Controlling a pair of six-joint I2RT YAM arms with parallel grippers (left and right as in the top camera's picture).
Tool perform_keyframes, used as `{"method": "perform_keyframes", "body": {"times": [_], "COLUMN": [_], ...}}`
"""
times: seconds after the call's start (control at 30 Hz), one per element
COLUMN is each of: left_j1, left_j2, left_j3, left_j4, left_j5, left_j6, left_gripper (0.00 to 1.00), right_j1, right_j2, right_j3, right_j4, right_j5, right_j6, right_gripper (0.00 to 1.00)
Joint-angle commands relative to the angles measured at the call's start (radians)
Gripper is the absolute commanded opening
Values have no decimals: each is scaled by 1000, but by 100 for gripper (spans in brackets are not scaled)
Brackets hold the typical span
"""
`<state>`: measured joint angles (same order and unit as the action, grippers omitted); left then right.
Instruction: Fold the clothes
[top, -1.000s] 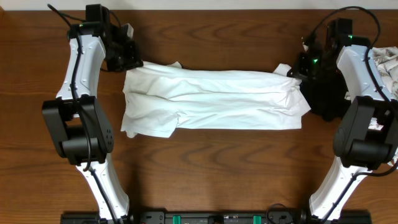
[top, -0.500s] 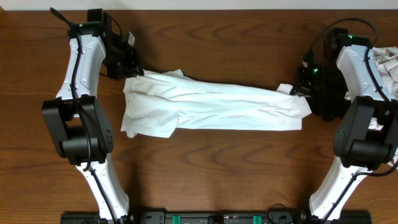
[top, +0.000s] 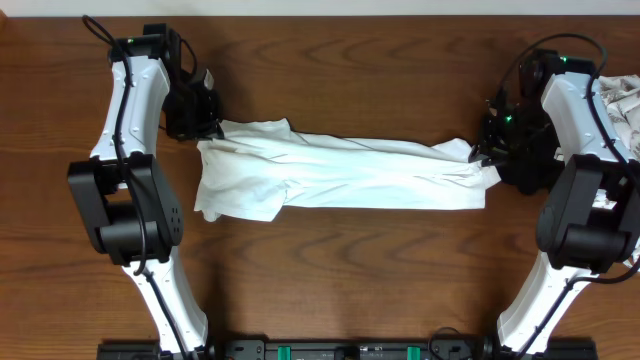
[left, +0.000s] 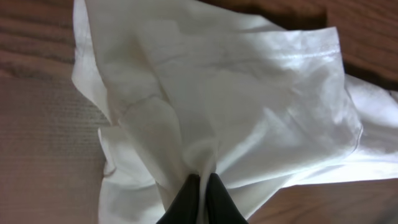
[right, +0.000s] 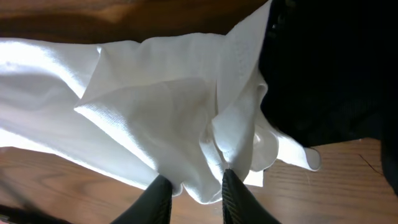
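1. Soft white cotton T-shirt (top: 340, 175) stretched into a long band across the middle of the brown wooden tabletop (top: 340, 260), a little above the frame's centre.
2. Long axis running left to right in the overhead view; one narrow end pointing at frame left, the other at frame right.
3. Wider at the left end, with a loose flap hanging toward the lower left; narrower and gathered at the right end.
4. Upper edge creased and slack between the two arms, lower edge flat on the tabletop.
5. Left claw (top: 205, 130) at the shirt's upper-left corner, fingers pressed together on a pinch of the white fabric; seen from the left wrist (left: 200, 183), cloth fanning upward from the closed tips.
6. Right claw (top: 487, 152) at the shirt's upper-right corner, fingers parted around a loose fold in the right wrist view (right: 196, 180).
7. Black bundle (top: 530, 165) on the tabletop just beyond the shirt's right end, beside the right arm.
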<state>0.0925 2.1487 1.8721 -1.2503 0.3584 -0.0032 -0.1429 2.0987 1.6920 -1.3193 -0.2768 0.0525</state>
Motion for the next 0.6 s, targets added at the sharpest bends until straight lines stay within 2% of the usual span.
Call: {"method": "perform_keyframes", "body": {"times": [0.0, 0.07, 0.33, 0.47, 0.57], "left_j1": [3, 3, 3, 3, 3], "left_j2": [-3, -3, -3, -3, -3], "left_j3": [-3, -3, -3, -3, -3], "left_j4": [-13, -18, -43, -52, -57], "left_j5": [-20, -20, -20, -20, -20], "left_j6": [-1, -1, -1, -2, -1], "left_gripper": [6, 6, 6, 6, 6], "right_j1": [-7, -8, 2, 41, 92], "right_j2": [-34, -34, -34, -33, -32], "right_j3": [-3, 7, 148, 158, 121], "right_j4": [8, 19, 51, 37, 30], "right_j5": [-55, -153, -299, -294, -220], "right_j6": [-17, -69, -69, -97, -102], "right_gripper": [23, 22, 24, 24, 23]}}
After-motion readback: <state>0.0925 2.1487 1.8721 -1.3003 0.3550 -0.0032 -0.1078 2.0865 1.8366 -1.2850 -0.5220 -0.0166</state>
